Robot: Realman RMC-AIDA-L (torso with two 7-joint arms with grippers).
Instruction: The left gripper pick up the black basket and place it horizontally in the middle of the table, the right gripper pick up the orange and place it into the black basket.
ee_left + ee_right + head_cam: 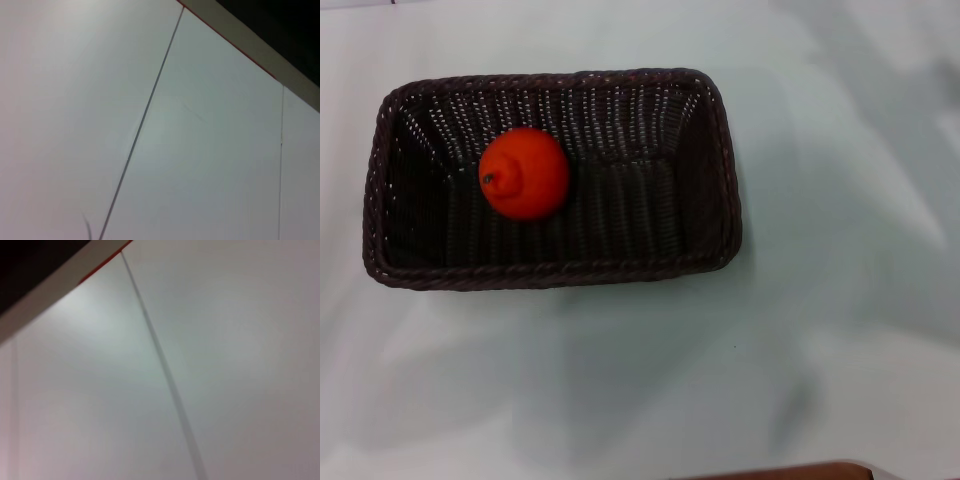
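Observation:
The black basket (pixel 715 160) lies lengthwise across the middle of the table (pixel 820 350) in the head view, open side up. The orange (pixel 525 172) rests inside it, in its left half, with its dark stem turned to the left. Neither gripper shows in any view. Both wrist views show only bare pale surface with a thin seam line (pixel 140 125) and a dark edge strip (pixel 45 285); no basket, fruit or fingers appear there.
A brown edge (pixel 790 472) shows at the bottom of the head view. Pale tabletop surrounds the basket on all sides.

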